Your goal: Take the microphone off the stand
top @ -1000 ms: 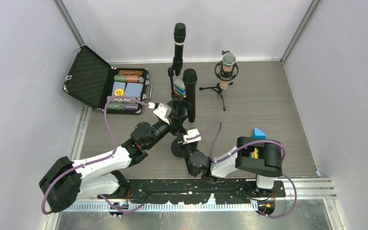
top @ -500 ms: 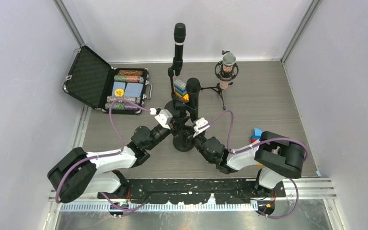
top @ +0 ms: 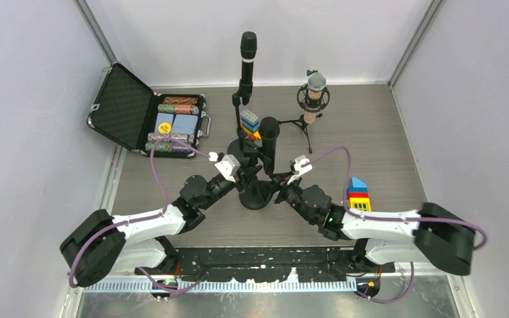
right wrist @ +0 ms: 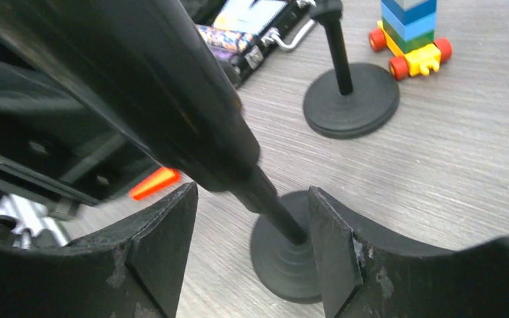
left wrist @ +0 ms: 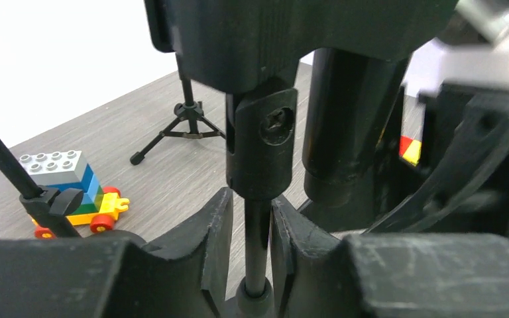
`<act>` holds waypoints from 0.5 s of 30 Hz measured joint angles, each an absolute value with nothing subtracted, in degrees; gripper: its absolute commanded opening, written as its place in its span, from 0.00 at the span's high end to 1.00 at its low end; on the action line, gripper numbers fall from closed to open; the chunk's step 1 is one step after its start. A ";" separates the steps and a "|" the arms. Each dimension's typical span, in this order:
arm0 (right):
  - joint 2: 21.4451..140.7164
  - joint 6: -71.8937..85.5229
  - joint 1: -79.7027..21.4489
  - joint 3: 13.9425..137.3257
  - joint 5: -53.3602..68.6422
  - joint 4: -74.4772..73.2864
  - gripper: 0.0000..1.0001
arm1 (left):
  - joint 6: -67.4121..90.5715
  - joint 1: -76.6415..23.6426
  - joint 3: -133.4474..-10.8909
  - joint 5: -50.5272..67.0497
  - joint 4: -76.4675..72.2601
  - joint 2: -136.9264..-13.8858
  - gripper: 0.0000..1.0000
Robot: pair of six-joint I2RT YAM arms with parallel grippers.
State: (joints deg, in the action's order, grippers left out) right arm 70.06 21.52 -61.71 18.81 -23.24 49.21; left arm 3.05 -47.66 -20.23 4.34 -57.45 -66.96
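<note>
- Well, our microphone (top: 268,136) sits in the stand (top: 258,199) — we must lift it.
- Left gripper (left wrist: 252,218): narrow round the pole (left wrist: 257,265), grip unclear.
- Right gripper (right wrist: 252,199): wide, empty.

We are seeing an open black case (top: 122,105) lying far left, with a toy brick car (top: 250,124) sitting to its right. A tripod microphone (top: 314,93) is standing farther right, a brick tower (top: 357,192) nearer.

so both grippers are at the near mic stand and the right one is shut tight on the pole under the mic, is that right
Not shut. The right wrist view shows the right gripper open, its fingers apart on either side of the thin pole under the microphone. The rest holds: the left gripper is at that stand too.
</note>
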 measured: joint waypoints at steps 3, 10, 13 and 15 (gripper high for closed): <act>61.80 25.02 -61.65 23.46 -22.15 34.81 0.30 | 2.76 -47.66 -20.23 4.10 -55.35 -66.24 0.59; 51.33 31.51 -61.65 32.12 -18.35 10.41 0.27 | 3.68 -47.66 -21.04 4.21 -51.59 -65.82 0.45; 51.46 32.73 -61.65 36.64 -16.78 1.61 0.24 | 4.34 -47.66 -21.80 4.56 -50.30 -64.71 0.36; 52.03 32.97 -61.76 40.14 -16.36 -3.51 0.23 | 4.64 -47.64 -22.13 4.62 -49.32 -63.18 0.30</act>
